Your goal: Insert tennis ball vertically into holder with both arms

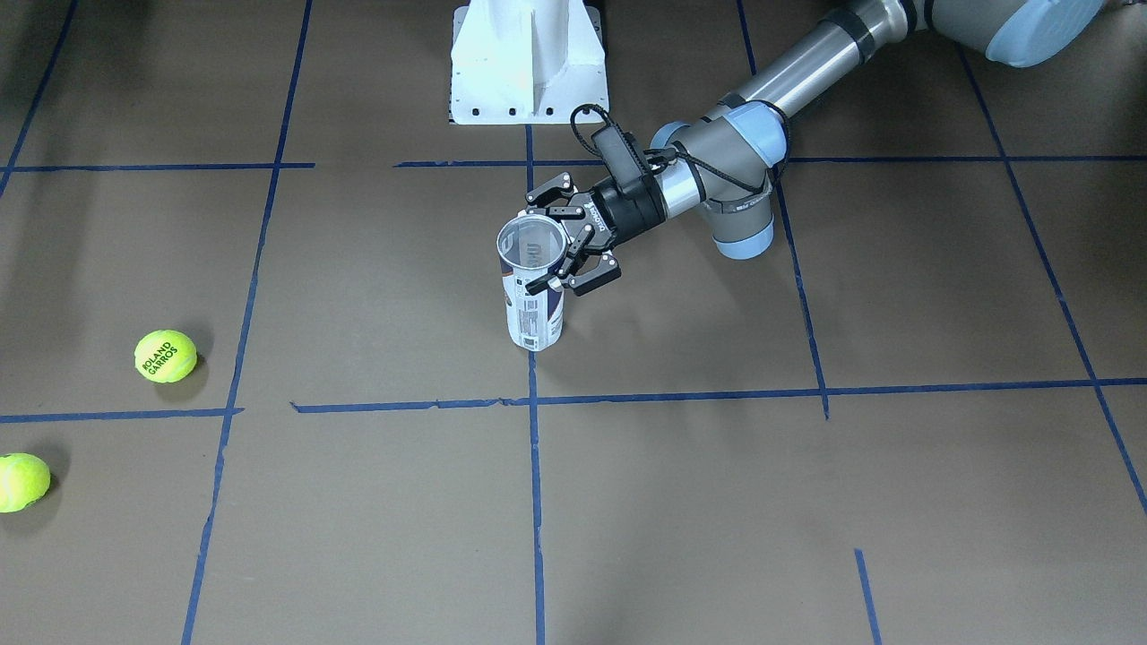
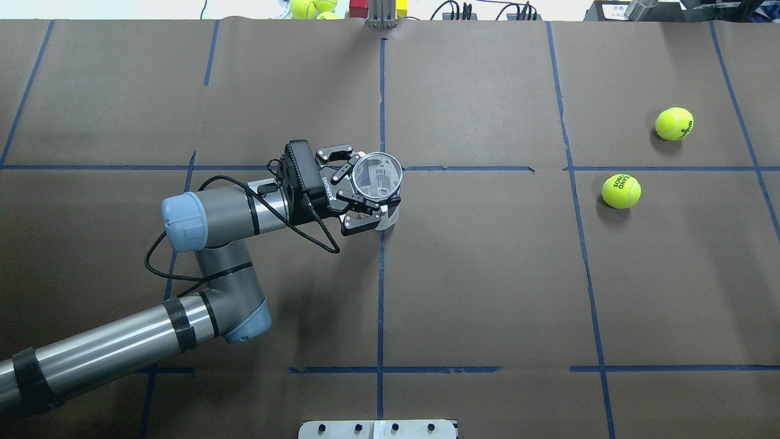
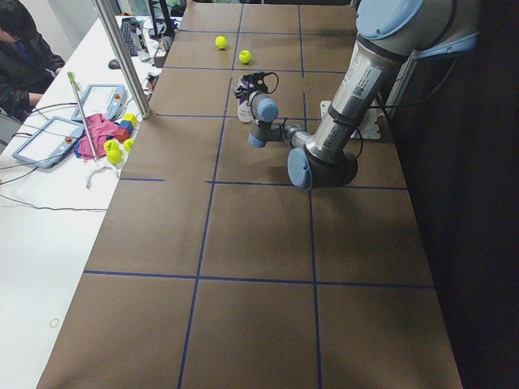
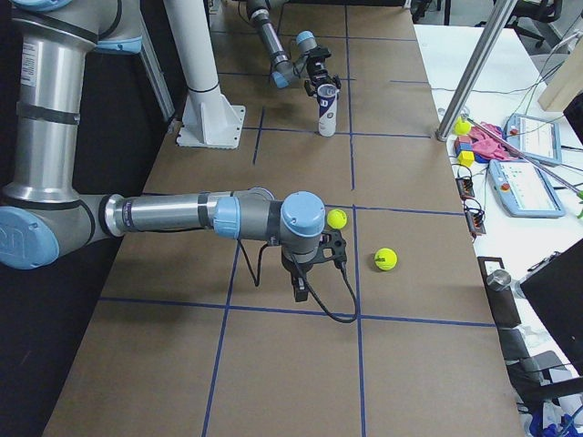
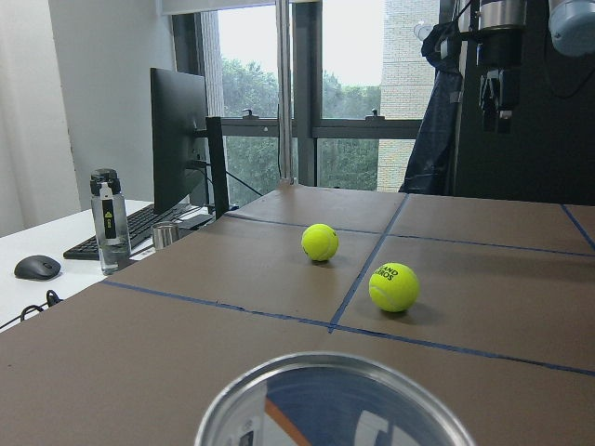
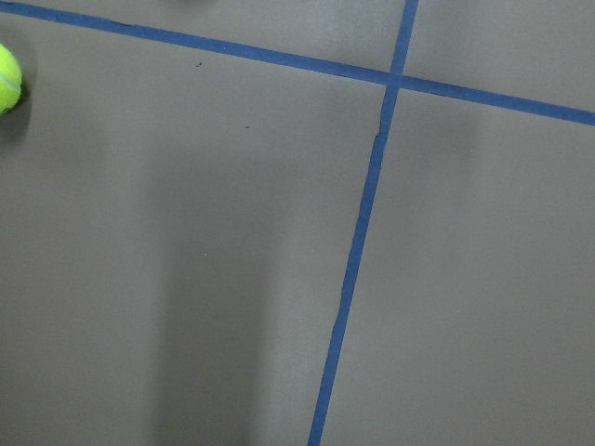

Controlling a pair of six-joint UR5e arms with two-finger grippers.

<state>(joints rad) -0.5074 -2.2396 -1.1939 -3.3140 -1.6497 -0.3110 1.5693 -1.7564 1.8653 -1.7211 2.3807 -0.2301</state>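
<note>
Left gripper (image 2: 374, 184) is opening around the slim clear-plastic cylindrical holder with the white-and-navy label (image 1: 535, 313), just under the rim. The holder stands upright at centre of the overhead view with its mouth up, presumably ready to take a ball from above.

Two yellow-green felt tennis balls (image 2: 621, 191) (image 2: 674, 124) lie at right, well apart from the holder.

Right gripper (image 4: 302, 282) hangs beside them. Its claw is spread.
</note>
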